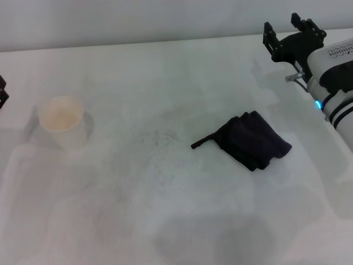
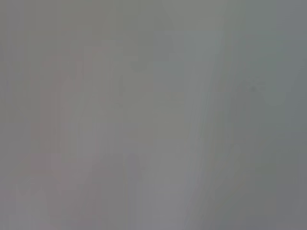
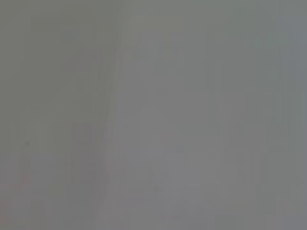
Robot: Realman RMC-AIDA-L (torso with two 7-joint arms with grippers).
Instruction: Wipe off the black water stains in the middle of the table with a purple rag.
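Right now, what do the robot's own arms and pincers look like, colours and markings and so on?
The right pincer is black, with short blocky fingers on a black bracket. Behind it the right arm is a white rounded casing with black bands, a row of small dark lettering on top, a thin cable near the wrist and a small blue light. Of the left pincer only a black sliver shows at the table's edge.

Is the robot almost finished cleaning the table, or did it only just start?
No black blot shows on the table, only faint grey specks in the middle, so the wiping may be done, or the blot may be hidden. Nothing is in hand: the purple rag lies loose on the table, right of the specks. The right gripper is open, up at the far right. The left gripper barely shows at the left edge.
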